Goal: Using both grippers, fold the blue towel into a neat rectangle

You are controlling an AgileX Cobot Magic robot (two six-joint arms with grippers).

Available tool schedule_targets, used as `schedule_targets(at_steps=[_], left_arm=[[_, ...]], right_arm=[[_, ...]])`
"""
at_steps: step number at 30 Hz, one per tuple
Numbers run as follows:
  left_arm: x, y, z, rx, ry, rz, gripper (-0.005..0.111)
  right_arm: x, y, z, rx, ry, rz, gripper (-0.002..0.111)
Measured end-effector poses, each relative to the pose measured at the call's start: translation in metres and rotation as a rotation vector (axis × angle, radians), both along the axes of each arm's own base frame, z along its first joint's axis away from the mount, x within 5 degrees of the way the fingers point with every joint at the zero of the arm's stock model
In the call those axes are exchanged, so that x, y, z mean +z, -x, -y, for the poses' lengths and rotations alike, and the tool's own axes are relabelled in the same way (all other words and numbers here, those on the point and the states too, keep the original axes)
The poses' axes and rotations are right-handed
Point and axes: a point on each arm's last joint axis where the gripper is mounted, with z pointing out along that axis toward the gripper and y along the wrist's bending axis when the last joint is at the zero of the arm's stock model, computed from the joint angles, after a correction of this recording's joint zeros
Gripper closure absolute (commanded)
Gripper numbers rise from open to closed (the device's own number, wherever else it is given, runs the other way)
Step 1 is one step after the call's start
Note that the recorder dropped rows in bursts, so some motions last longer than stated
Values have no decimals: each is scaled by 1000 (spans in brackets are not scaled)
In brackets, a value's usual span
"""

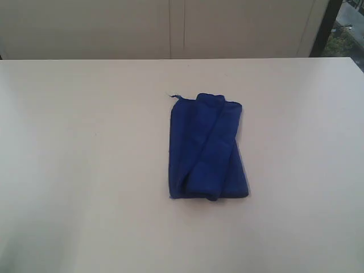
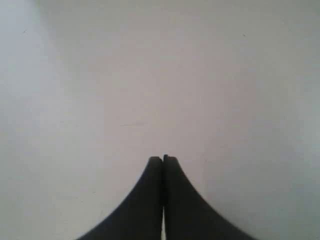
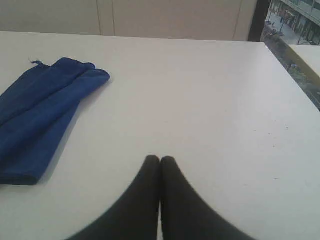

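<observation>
At the middle of the white table (image 1: pixel 85 170), the blue towel (image 1: pixel 207 148) lies folded into a rough rectangle, long axis running from near edge to far edge. Material: soft, matte royal-blue cloth with a fine nap. Several layers overlap, and a rolled fold runs diagonally along its length, so the top surface is ridged. The far edge is uneven; the near edge is nearly straight. A dark blue thread tag (image 1: pixel 172 95) projects from the far left corner. The table surface is smooth, plain and faintly glossy, with bare room on all sides of the towel.

Left gripper (image 2: pixel 163 159): black tapered fingers pressed tip to tip, clenched on nothing, over bare table.

Right gripper (image 3: pixel 160 159): likewise clenched, holding nothing, well apart from the towel.

Beige wall panels (image 1: pixel 170 28) stand behind the far table edge.
</observation>
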Motion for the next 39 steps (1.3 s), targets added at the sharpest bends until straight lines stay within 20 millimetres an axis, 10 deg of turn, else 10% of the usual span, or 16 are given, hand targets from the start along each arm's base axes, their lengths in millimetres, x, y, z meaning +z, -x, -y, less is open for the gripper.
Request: schedule_targets(at_steps=[35,39], left_arm=[[0,0,0,0,0,0,107],[0,0,0,0,0,0,107]], right_arm=[[40,-2,-1,14,-21,432,108],[75,0,-1,8,-13,348,108]])
